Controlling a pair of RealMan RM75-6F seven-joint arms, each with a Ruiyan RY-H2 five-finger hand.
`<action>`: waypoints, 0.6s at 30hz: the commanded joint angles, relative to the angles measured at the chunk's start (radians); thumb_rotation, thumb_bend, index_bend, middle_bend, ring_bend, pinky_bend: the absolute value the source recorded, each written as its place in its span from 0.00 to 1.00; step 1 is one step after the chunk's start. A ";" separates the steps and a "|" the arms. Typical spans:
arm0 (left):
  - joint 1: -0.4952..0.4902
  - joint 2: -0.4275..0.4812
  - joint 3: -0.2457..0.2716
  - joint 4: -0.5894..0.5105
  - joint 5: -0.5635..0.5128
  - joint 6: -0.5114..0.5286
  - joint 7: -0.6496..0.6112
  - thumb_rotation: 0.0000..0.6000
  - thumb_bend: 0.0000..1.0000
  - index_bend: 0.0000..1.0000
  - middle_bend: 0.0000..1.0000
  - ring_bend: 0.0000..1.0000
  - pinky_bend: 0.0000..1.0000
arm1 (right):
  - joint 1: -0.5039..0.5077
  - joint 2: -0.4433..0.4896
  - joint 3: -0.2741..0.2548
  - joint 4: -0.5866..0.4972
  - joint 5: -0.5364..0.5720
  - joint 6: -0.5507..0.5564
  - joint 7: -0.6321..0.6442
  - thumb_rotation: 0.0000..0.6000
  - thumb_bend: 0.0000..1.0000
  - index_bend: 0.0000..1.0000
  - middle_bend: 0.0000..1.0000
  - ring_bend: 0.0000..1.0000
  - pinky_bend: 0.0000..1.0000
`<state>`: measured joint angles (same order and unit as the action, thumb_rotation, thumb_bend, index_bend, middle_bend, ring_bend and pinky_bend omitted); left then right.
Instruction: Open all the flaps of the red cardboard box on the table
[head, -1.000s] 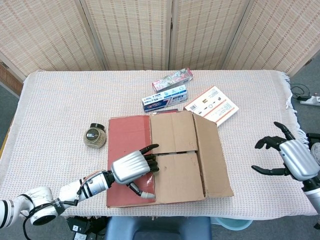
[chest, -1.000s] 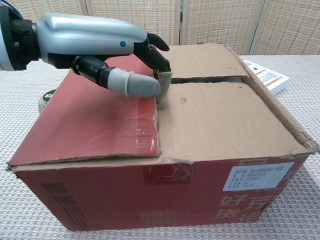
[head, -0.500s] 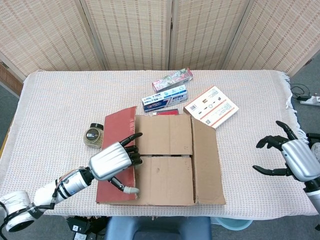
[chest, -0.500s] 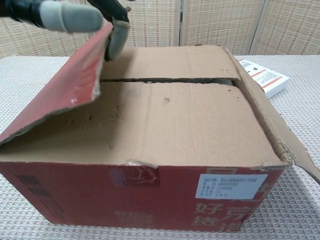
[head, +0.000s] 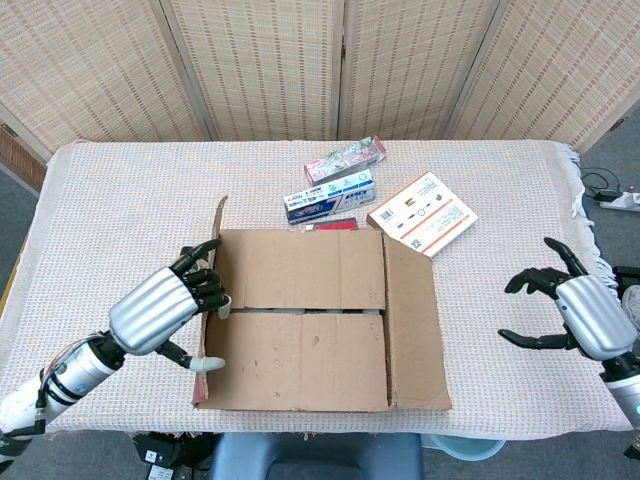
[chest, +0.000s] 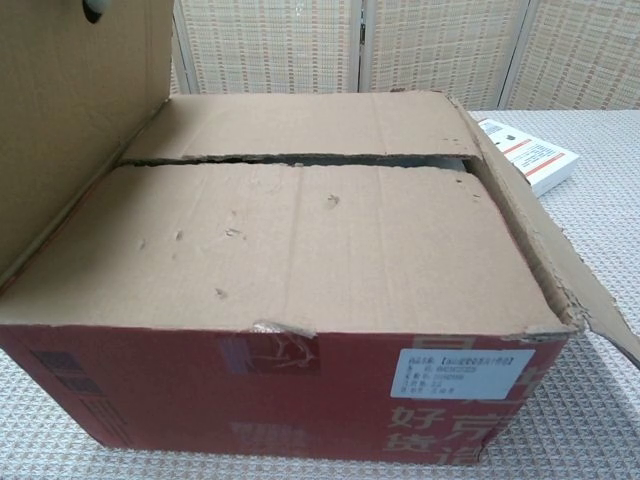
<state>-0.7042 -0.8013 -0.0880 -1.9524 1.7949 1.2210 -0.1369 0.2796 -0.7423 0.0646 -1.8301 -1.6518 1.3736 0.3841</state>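
Left hand (head: 165, 315) now outside raised left flap (head: 212, 290)

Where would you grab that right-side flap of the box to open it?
Probably by its free outer edge, hooking fingers under it from the box's right. The right-side flap slopes down outward beside the two inner flaps, hinged along the outer right wall, so pulling it down swings it further outward toward the right hand.

Materials and finishes you see on the table.
Your red cardboard box (chest: 300, 390) is matt corrugated card with raw brown flaps (chest: 290, 240) and a glossy paper label (chest: 465, 373); the tablecloth (head: 120, 210) is coarse woven fabric; your left hand (head: 160, 312) has a brushed silver shell.
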 joint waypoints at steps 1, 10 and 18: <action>0.037 0.021 0.002 0.019 -0.009 0.044 -0.026 0.00 0.17 0.55 0.57 0.40 0.00 | 0.004 0.000 0.003 -0.005 0.003 -0.005 -0.006 0.32 0.01 0.43 0.47 0.46 0.00; 0.116 0.060 0.016 0.048 -0.050 0.095 -0.060 0.00 0.17 0.55 0.57 0.37 0.00 | 0.013 0.000 0.010 -0.016 0.002 -0.016 -0.020 0.31 0.01 0.43 0.47 0.46 0.00; 0.145 0.072 0.013 0.044 -0.160 0.034 -0.014 0.00 0.17 0.55 0.56 0.35 0.00 | 0.027 -0.010 0.011 -0.026 -0.010 -0.039 -0.061 0.38 0.01 0.42 0.43 0.42 0.00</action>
<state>-0.5666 -0.7294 -0.0696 -1.9057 1.6580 1.2674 -0.1690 0.3026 -0.7489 0.0754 -1.8525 -1.6581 1.3416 0.3345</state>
